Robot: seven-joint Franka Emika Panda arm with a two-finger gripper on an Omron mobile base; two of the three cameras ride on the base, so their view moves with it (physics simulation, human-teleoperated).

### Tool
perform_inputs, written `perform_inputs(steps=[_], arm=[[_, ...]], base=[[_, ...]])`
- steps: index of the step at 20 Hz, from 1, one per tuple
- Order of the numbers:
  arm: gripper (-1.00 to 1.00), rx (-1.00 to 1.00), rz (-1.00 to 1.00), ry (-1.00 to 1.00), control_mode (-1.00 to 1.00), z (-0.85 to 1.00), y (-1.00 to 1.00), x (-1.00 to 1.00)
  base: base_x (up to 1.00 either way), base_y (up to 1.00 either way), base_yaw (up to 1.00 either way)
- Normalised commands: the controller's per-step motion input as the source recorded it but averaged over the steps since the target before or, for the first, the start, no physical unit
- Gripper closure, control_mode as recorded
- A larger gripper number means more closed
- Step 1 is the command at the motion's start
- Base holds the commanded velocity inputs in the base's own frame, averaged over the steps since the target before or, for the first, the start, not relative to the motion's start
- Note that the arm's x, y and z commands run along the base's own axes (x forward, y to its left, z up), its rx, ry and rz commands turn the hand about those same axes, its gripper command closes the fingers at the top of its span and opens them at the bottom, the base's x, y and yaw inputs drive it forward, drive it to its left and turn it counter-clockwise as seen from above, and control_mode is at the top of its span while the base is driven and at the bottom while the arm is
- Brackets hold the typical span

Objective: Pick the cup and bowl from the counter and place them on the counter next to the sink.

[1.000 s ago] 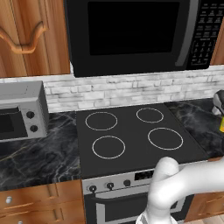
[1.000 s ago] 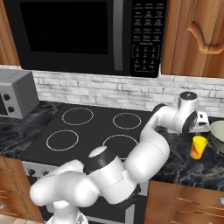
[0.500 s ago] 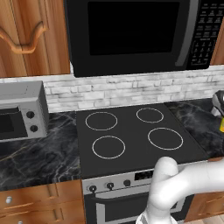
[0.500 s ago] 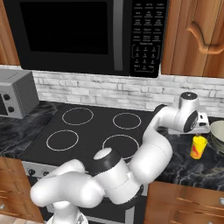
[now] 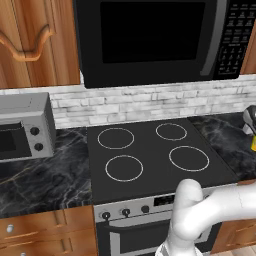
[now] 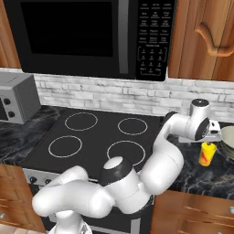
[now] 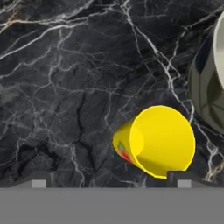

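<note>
The yellow cup [image 7: 155,140] stands upright on the black marble counter [image 7: 65,87], just left of the cream bowl [image 7: 211,83]. My gripper [image 7: 111,180] hangs above the cup, open, with nothing between its fingers; the cup shows close to the right fingertip [image 7: 183,178]. From the right base view the gripper [image 6: 211,137] sits directly over the cup [image 6: 206,154], and the bowl [image 6: 228,145] is cut by the right edge. In the left base view the hand [image 5: 250,119] and a sliver of the cup [image 5: 253,144] show at the right edge. The sink is out of view.
A black stovetop [image 6: 98,137] with white rings lies left of the cup. A silver toaster oven [image 5: 22,132] stands on the counter [image 5: 45,175] at far left. A black microwave [image 6: 91,36] and wooden cabinets [image 6: 205,41] hang overhead.
The hand has shifted slightly to the right over the cup. The cup and bowl have not moved, and the gripper stays open.
</note>
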Motion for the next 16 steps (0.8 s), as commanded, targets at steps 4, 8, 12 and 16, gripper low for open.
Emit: perform_inputs(steps=[4, 8, 12, 16], arm=[[-1.00, 0.01, 0.00, 0.00, -1.00, -0.09, -0.10, 0.16], [-1.00, 0.01, 0.00, 0.01, -1.00, -0.08, -0.16, 0.20], [-1.00, 0.00, 0.00, 0.02, -1.00, -0.01, -0.20, 0.11], [-1.00, 0.00, 0.00, 0.02, -1.00, -0.02, -0.21, 0.18]], base=[[0.00, 0.00, 0.00], [0.00, 0.00, 0.00], [0.00, 0.00, 0.00], [0.00, 0.00, 0.00]])
